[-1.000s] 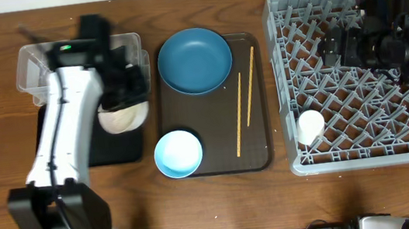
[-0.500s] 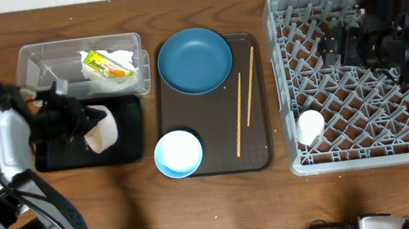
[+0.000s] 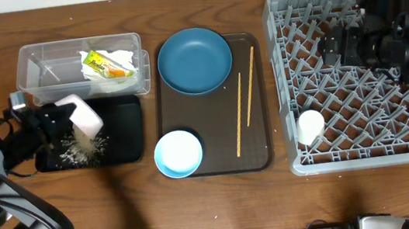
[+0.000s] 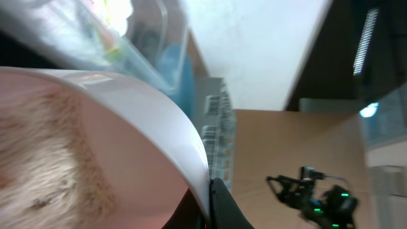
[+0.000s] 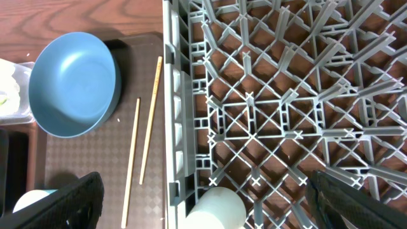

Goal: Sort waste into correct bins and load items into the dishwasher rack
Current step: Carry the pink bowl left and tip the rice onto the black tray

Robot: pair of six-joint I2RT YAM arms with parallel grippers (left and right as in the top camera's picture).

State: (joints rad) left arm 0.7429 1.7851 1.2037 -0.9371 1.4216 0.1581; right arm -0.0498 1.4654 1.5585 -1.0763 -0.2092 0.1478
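Note:
My left gripper is shut on the rim of the cream bowl and holds it tipped over the black tray. White rice scraps lie spilled on the tray. In the left wrist view the fingers pinch the bowl's rim, with scraps inside. The clear tub holds napkins and the yellow-green wrapper. The dark blue bowl, light blue bowl and chopsticks are on the brown tray. My right gripper is open above the rack, where the white cup lies.
The brown serving tray sits between the bins and the rack. The right wrist view shows the rack's left wall, the cup, the chopsticks and the dark blue bowl. Bare wooden table lies along the front.
My left arm swung from the clear tub to the left with the cream bowl, tipped it over the black tray, and rice scraps spilled onto the tray. The right arm stayed still.

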